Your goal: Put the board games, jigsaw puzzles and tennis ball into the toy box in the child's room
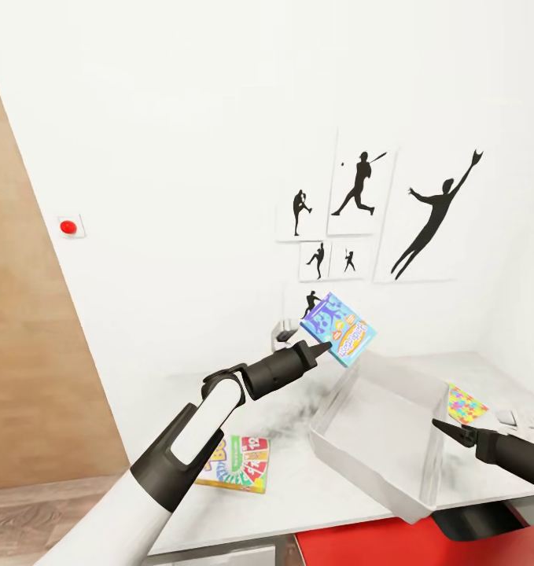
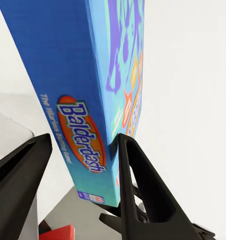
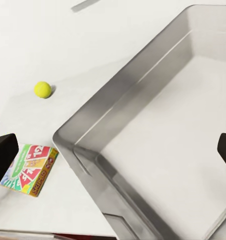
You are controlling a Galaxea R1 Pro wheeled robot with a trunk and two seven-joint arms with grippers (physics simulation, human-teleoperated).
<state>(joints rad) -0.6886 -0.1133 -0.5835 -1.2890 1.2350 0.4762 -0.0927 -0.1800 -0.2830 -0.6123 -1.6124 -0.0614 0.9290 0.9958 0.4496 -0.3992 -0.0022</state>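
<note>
Child's room, baseball silhouette posters [image 1: 363,185], board game [image 1: 237,464], white table [image 1: 298,495]

- The blue game box [image 2: 78,100] carried the word "Balderdash" in purple letters edged in white on an orange oval along its side; a line of smaller print beside it was too blurred to read.
- The colourful flat box [image 3: 29,169] on the table [image 3: 68,50] showed the number "12"; its side carried the name "SKIP-BO".

Bright, even, diffuse light; white walls nearly overexposed. A soft dark shadow smudges the surface [image 1: 298,464] beneath the left arm. The blue box [image 2: 78,90] appears slightly blurred in the left wrist view; renders otherwise sharp.
</note>
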